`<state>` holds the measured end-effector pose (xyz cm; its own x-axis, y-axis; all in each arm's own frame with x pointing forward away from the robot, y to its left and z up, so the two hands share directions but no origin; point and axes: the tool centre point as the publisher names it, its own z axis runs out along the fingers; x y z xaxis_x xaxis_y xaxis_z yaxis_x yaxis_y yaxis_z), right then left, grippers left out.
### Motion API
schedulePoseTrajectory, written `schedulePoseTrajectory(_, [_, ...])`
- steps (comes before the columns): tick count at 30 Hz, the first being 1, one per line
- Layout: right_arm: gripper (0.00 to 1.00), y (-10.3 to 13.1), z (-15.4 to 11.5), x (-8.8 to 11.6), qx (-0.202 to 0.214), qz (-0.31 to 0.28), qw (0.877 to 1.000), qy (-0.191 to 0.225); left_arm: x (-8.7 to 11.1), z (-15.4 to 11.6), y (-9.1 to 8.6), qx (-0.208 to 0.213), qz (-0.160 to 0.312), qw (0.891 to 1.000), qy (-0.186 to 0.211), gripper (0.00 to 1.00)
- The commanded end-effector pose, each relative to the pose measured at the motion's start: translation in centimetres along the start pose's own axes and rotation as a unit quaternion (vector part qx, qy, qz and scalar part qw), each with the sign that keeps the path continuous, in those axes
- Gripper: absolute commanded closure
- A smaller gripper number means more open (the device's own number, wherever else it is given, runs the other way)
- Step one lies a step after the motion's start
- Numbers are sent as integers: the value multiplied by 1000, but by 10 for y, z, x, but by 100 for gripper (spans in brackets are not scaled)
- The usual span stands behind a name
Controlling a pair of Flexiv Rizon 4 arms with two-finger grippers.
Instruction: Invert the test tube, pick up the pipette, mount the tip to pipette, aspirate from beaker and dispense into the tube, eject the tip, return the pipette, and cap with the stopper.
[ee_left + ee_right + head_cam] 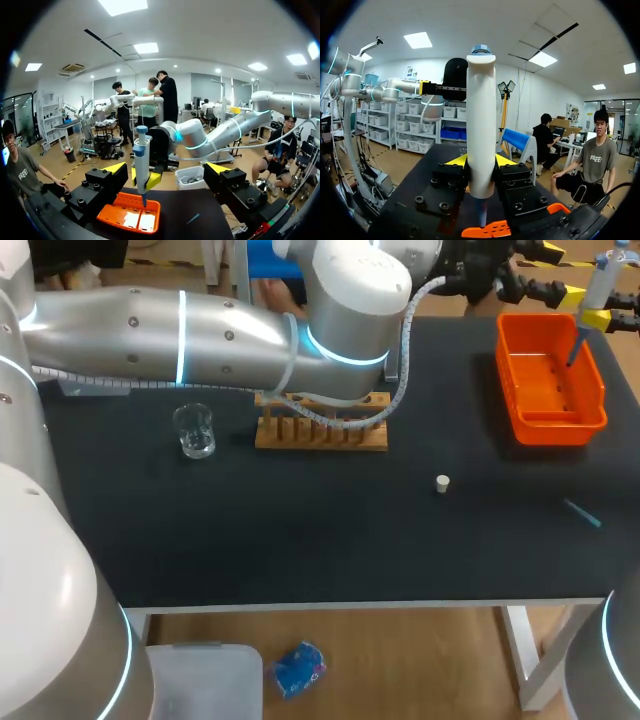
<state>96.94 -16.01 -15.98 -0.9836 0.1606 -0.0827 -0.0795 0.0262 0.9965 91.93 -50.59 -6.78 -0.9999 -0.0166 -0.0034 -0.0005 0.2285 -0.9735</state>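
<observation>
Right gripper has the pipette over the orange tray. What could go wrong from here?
1. The left gripper stands open close to the pipette, facing it; the arms might collide.
2. The left arm's cable hangs by the wooden rack and might snag it.
3. A blue tip and the stopper lie loose; a low sweep could knock them away.

Black table (300, 550), orange tray (556, 426) near its far right corner, wooden rack (320, 438) mid-table
</observation>
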Motion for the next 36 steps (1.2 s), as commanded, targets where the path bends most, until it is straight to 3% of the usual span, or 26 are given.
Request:
schedulePoseTrajectory(1, [100, 1, 0, 0, 2, 0, 1000, 0, -2, -2, 3, -1, 9, 1000, 10, 0])
schedulePoseTrajectory(18, [100, 1, 0, 0, 2, 0, 1000, 0, 23, -60, 42, -6, 31, 999, -7, 0])
schedulePoseTrajectory(36, [100, 1, 0, 0, 2, 0, 1000, 0, 32, -85, 88, 17, 33, 999, -5, 0])
